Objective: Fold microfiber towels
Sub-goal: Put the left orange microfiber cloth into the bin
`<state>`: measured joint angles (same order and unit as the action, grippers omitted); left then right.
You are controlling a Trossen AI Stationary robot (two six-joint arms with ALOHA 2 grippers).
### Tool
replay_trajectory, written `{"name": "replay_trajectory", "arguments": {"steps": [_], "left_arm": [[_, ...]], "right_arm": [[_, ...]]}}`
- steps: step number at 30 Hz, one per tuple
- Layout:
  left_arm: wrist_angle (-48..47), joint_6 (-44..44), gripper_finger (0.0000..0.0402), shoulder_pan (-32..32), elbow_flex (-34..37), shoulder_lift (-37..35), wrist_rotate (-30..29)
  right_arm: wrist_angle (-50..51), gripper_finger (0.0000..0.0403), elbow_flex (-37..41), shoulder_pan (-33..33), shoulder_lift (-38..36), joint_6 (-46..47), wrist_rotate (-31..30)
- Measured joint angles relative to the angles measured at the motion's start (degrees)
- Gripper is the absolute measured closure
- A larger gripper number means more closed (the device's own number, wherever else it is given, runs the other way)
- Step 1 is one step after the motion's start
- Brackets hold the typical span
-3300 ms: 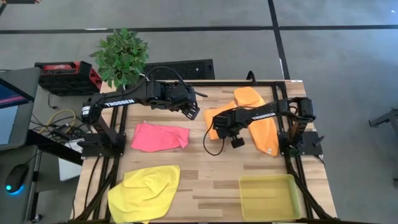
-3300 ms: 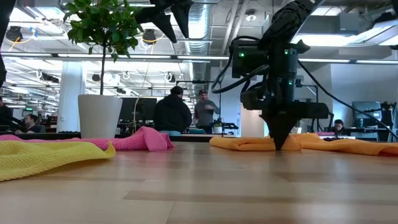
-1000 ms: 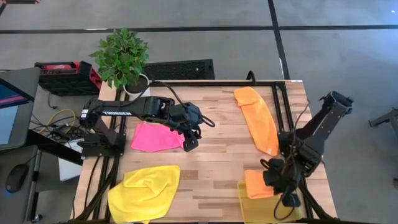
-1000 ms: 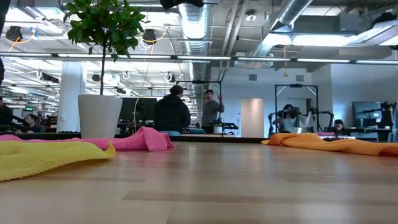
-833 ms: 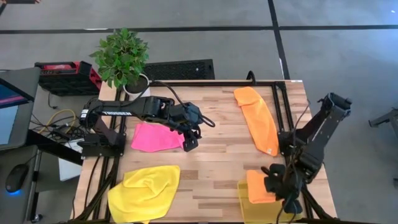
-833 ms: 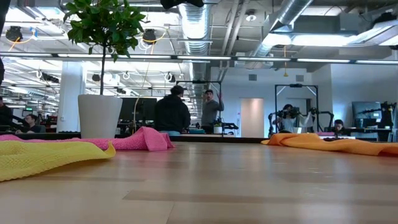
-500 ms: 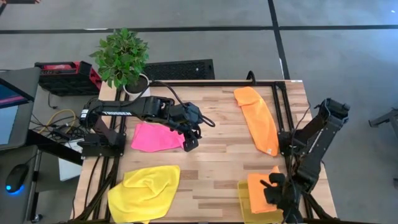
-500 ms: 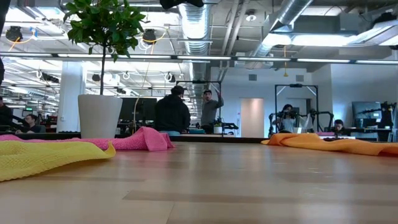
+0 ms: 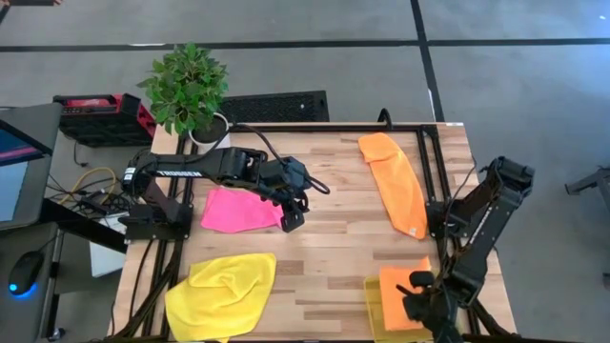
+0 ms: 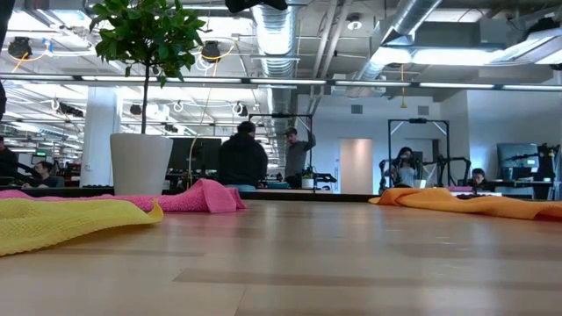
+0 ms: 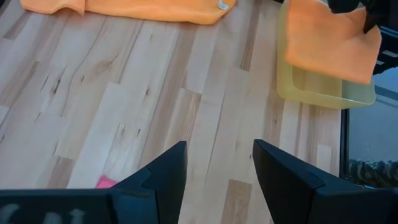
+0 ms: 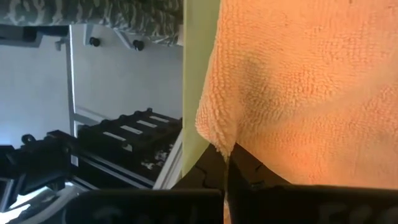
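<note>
A green plant [image 9: 188, 88] in a white pot stands at the far left corner of the wooden table [image 9: 324, 252]. Near the left front corner lies the yellow towel [image 9: 222, 295], loose and crumpled. Behind it lies the pink towel [image 9: 238, 210], mostly flat, with its right edge just under the left gripper [image 9: 292, 215]. The left arm reaches in from the left side and its gripper hangs over that edge of the pink towel. Its two dark fingers [image 11: 158, 180] stand partly open and hold nothing. In the left wrist view a tiny pink corner peeks out beside one finger, so the towel is right below it. Bare wood fills the middle of the table. On the far right lies one orange towel [image 9: 395, 181], long and spread out, running from the back edge toward the front. At the right front corner sits the yellow tray [image 9: 374, 307]. The second orange towel [image 9: 401, 295] is folded small and hangs over the tray, pinched by the right gripper [image 9: 426, 310]. The right wrist view shows its fingers squeezed shut on an edge of that cloth, with the tray wall just beside it. In the low view, people [image 10: 242, 158] stand far back in the room.
</note>
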<state>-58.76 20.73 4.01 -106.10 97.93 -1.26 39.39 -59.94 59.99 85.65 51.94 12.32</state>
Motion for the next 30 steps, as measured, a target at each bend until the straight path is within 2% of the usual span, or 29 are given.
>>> {"name": "replay_trajectory", "arguments": {"steps": [5,13,30], "left_arm": [[0.0,0.0,0.0226,0.1,0.0,0.0,0.5],[1.3,-4.4,0.0226,1.3,0.0,0.0,8.9],[2.8,-5.1,0.0226,2.0,0.0,0.0,9.0]], "right_arm": [[-0.9,0.0390,0.0,0.0,0.0,-2.5,-0.2],[-1.4,0.0387,0.6,-0.5,0.0,-4.4,-0.3],[-2.6,0.0359,1.2,-0.9,0.0,-5.9,-0.3]]}}
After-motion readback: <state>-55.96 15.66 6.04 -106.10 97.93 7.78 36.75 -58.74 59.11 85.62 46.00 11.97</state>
